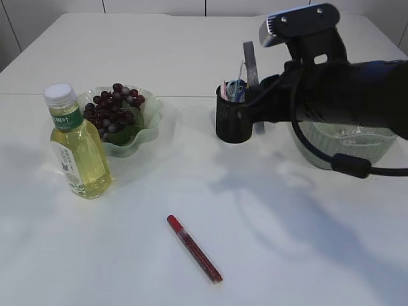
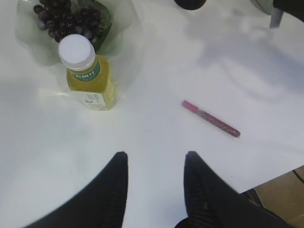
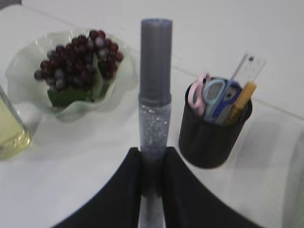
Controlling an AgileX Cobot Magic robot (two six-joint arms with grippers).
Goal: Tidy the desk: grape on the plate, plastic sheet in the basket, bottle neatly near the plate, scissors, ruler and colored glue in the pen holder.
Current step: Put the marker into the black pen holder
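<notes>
Glue stick (image 3: 155, 90) clamped upright in right end effector (image 3: 152, 164), seemingly beside pen holder (image 3: 214, 135).

Tabletop layout: bottle and plate left, pen holder and basket right, glue pen near.

The bottle (image 1: 78, 148) stands at left, just before the plate (image 1: 148, 124) bearing the grape (image 1: 115, 109). The pen holder (image 1: 232, 119) sits right of the plate, scissors (image 3: 216, 94) and ruler (image 3: 247, 66) in it; the basket (image 1: 347, 148) lies further right. A glue pen (image 1: 194, 248) lies nearest, at centre.
</notes>
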